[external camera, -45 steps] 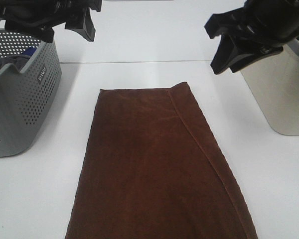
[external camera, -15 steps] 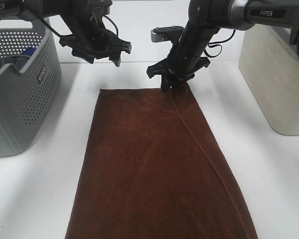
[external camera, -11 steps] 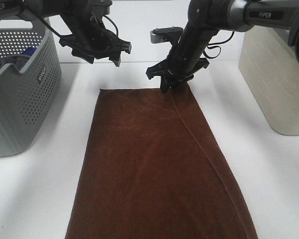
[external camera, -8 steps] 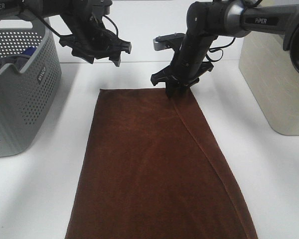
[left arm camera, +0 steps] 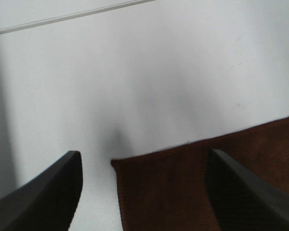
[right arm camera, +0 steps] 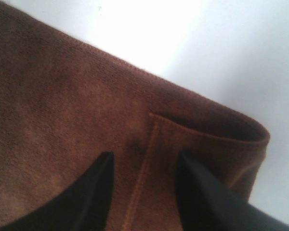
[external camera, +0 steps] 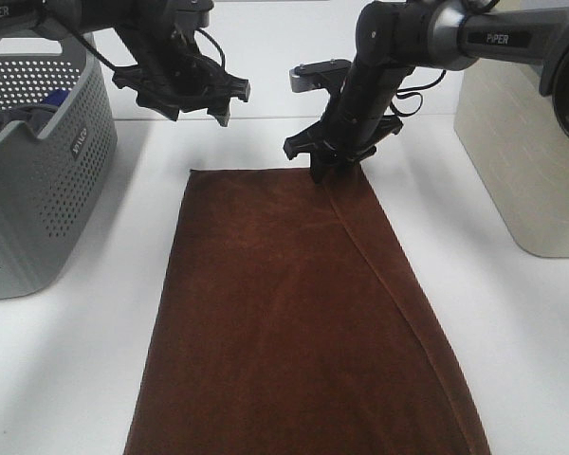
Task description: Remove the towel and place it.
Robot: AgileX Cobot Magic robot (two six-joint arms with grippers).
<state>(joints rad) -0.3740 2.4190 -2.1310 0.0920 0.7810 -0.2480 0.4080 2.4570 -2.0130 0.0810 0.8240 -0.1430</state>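
Both arms have come down from up high a few seconds back, and in the last second only the right gripper [external camera: 330,169] has been busy, nudging around over the far right corner while the left gripper [external camera: 182,106] sits exactly where it was. Biggest thing going is the white table [external camera: 66,370], and the towel [external camera: 294,313] takes up most of the middle of it, lying flat and running off the near edge of the overhead view. So it's still fully on the table, nothing lifted yet. Grey basket [external camera: 38,190] stands well off to the left with some blue-grey cloth [external camera: 38,109] in it, and a beige bin [external camera: 526,161] stands off to the right, both clear of the towel. Looks like the plan is one pincer per far corner so the cloth comes up evenly instead of bunching. The left one hangs above the far left corner [left arm camera: 116,162] with its jaws spread wide and nothing in them, probably just waiting. The right one is down at the folded-over flap [right arm camera: 221,134], and its fingers [right arm camera: 103,163] stand partly apart with the stitched hem [right arm camera: 147,163] running between them. Nothing is pinched as far as the wrist view shows. Seems like it's lining up on that doubled layer, which should give it more to bite on than the flat edge.
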